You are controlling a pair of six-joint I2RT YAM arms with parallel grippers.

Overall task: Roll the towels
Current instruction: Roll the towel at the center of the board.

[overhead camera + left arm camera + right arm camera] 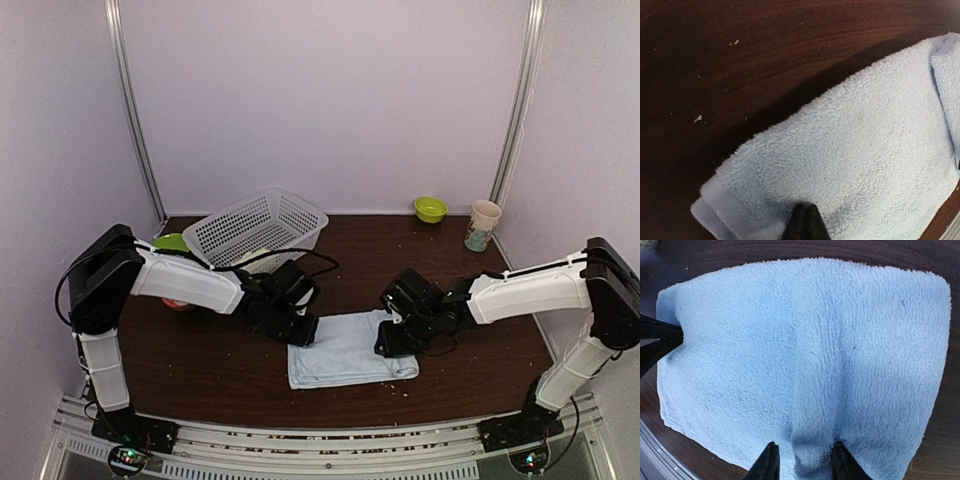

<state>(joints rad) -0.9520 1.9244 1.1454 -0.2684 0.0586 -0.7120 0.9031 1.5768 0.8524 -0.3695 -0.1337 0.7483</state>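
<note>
Our right fingers stand partly open astride a raised fold of the pale blue towel, gripping nothing. The left fingers — shut — seem to pinch its opposite edge, anchoring it flat on the table for rolling.

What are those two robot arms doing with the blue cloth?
They are working on a pale blue towel spread on the dark table. The left gripper has its jaws shut, with its tip against one edge of the towel. The right gripper has its jaws apart, one on each side of a raised ridge in the cloth. The towel is not rolled up yet.
</note>
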